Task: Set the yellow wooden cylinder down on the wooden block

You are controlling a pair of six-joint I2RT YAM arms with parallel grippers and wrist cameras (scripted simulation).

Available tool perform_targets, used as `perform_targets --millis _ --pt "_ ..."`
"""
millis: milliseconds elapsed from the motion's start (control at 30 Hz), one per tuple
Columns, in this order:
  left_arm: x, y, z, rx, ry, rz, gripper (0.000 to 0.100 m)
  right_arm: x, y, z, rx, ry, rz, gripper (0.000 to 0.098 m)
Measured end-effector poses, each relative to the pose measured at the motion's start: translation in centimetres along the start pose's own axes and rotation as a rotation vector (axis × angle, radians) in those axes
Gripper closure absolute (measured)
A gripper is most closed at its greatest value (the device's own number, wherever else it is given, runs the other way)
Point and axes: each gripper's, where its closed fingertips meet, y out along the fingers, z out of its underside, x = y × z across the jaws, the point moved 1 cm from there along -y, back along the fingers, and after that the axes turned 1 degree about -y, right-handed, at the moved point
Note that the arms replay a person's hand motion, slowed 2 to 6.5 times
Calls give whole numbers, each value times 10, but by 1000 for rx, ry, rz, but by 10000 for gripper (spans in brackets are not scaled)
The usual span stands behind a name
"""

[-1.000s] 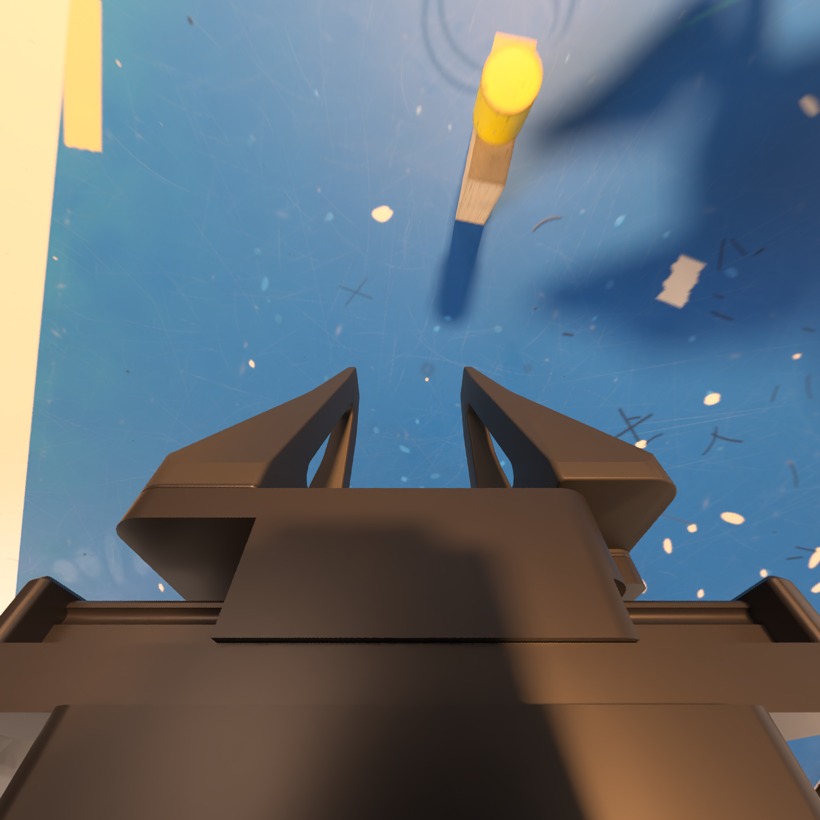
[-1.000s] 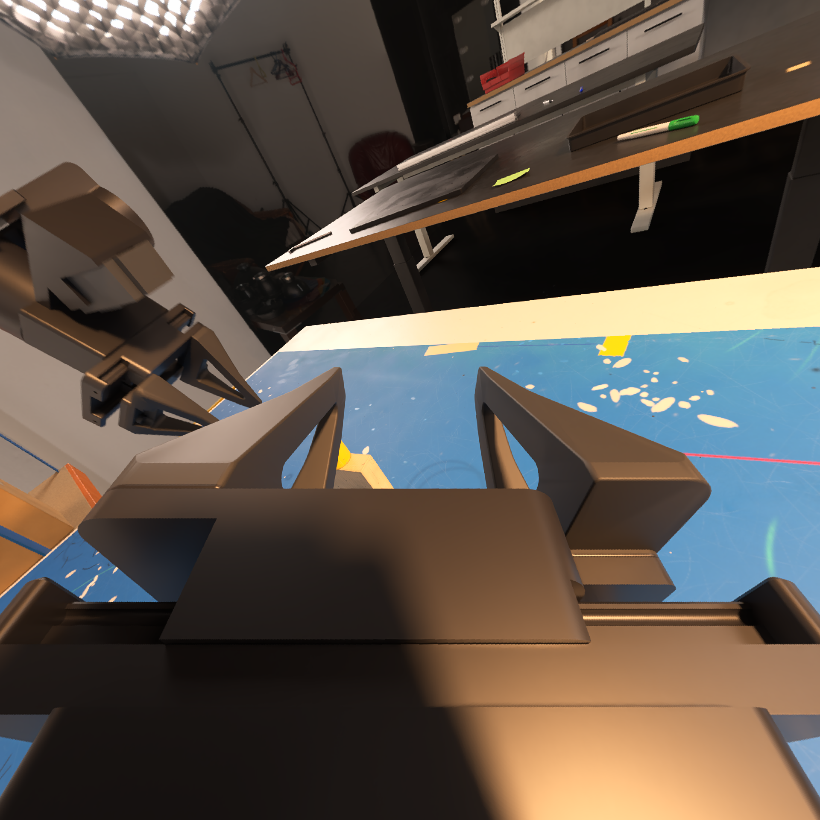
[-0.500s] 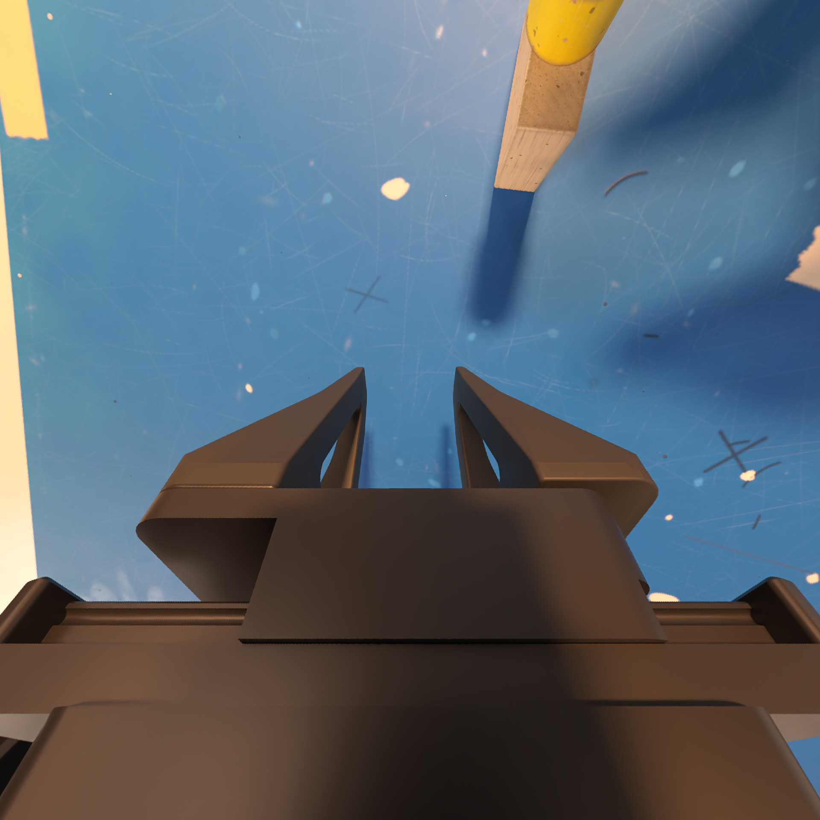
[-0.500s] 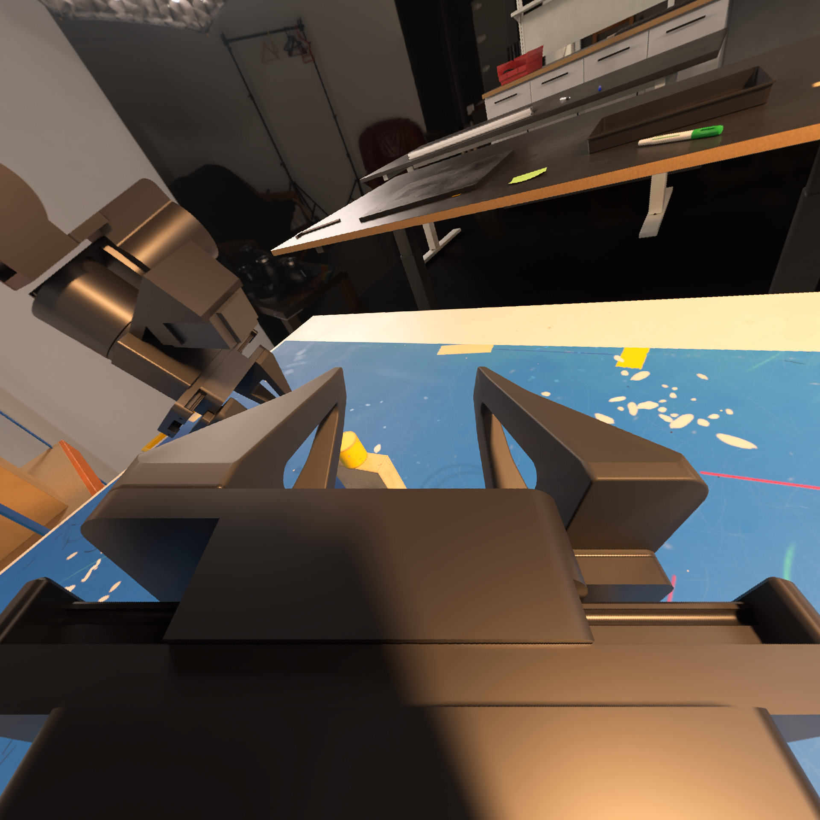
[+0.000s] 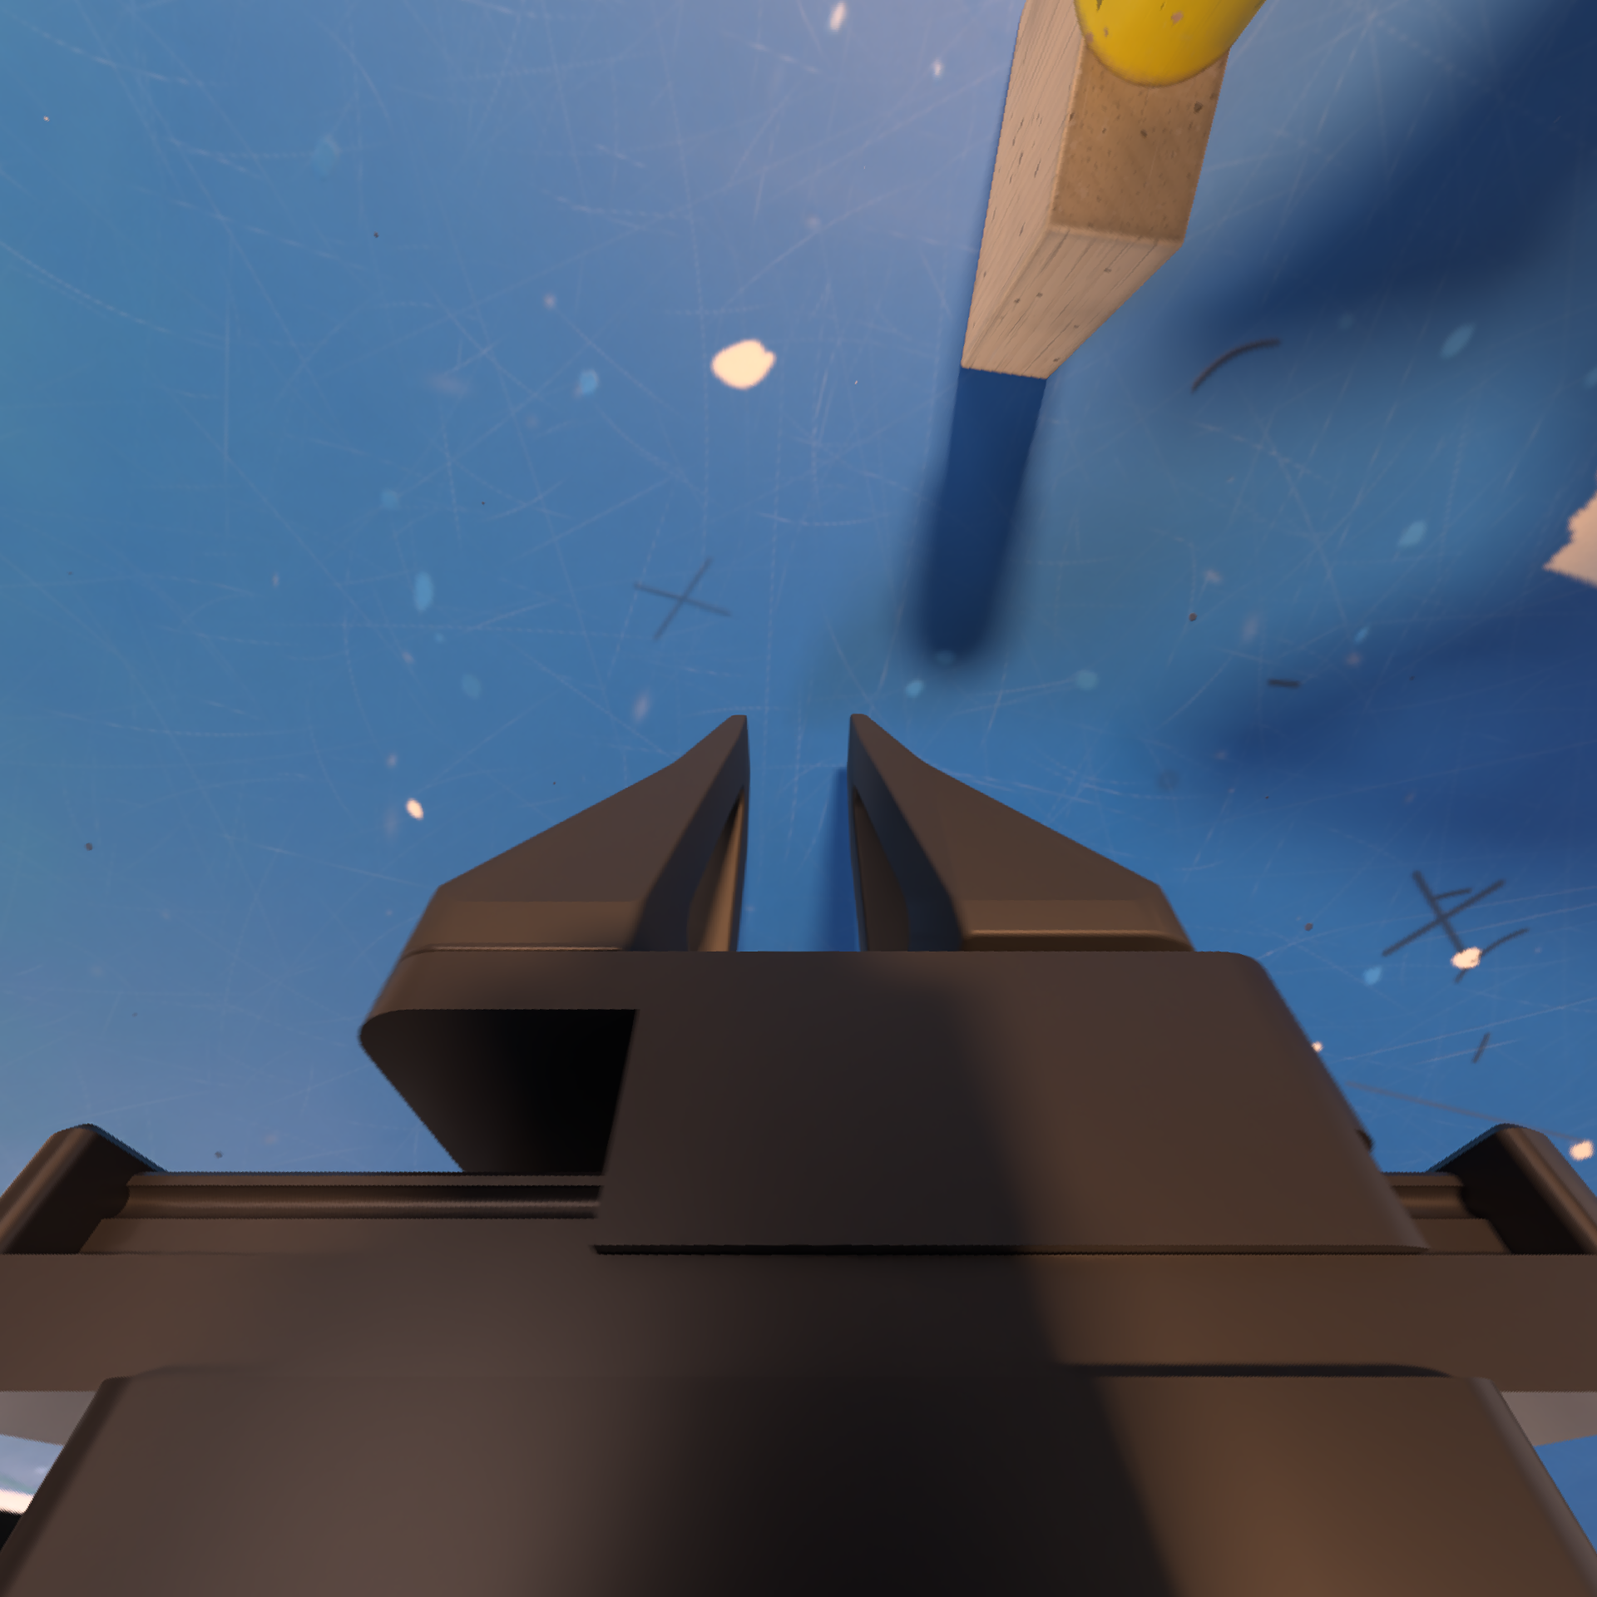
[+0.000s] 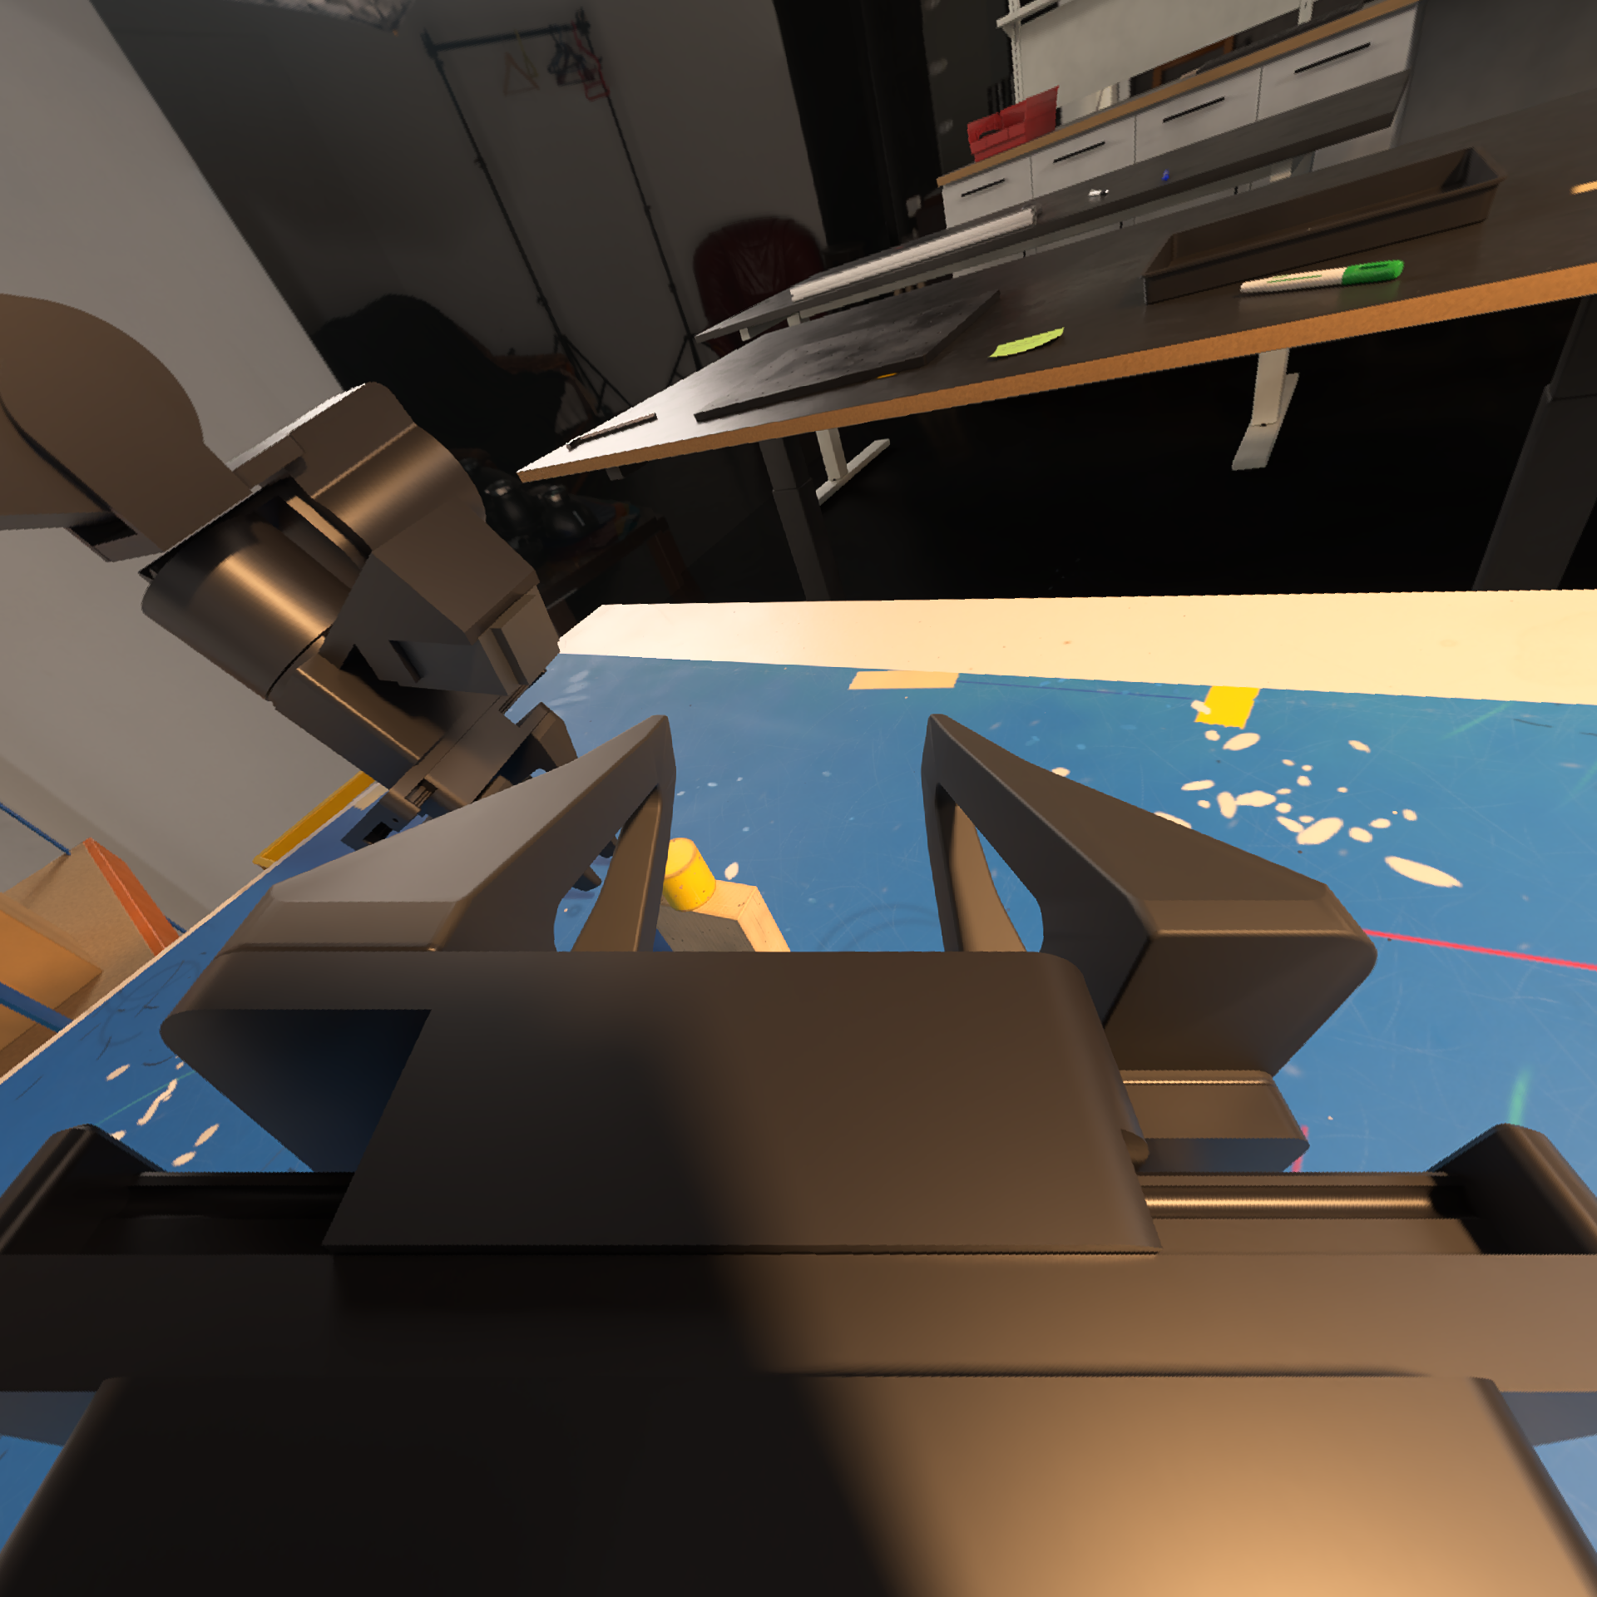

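The yellow wooden cylinder [image 5: 1158,43] rests on the pale wooden block [image 5: 1089,216], which lies on the blue table at the top right of the left wrist view. My left gripper [image 5: 799,734] is empty, its jaws only a narrow gap apart, and it is some way from the block. In the right wrist view the cylinder [image 6: 687,873] stands on the block [image 6: 734,920], partly hidden behind my right gripper [image 6: 799,734]. That gripper is open, empty and above the table. The left arm [image 6: 346,605] hangs just left of the cylinder.
The blue table top [image 6: 1123,864] carries white paint flecks, tape pieces and a cream far edge [image 6: 1123,639]. Beyond it stand dark workbenches [image 6: 1123,346] with a tray and a green marker. Cardboard boxes [image 6: 69,933] sit off the table's left side.
My left gripper has moved closer to the cylinder and block and lowered toward the table, while its jaws narrowed. The cylinder stays on the block. The right gripper has shifted slightly.
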Motion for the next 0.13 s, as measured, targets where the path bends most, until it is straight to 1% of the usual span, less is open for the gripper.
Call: perform_targets --millis 133 --pt "-2 1 -1 -17 -32 36 923 3 1 -1 1 -4 -4 493"
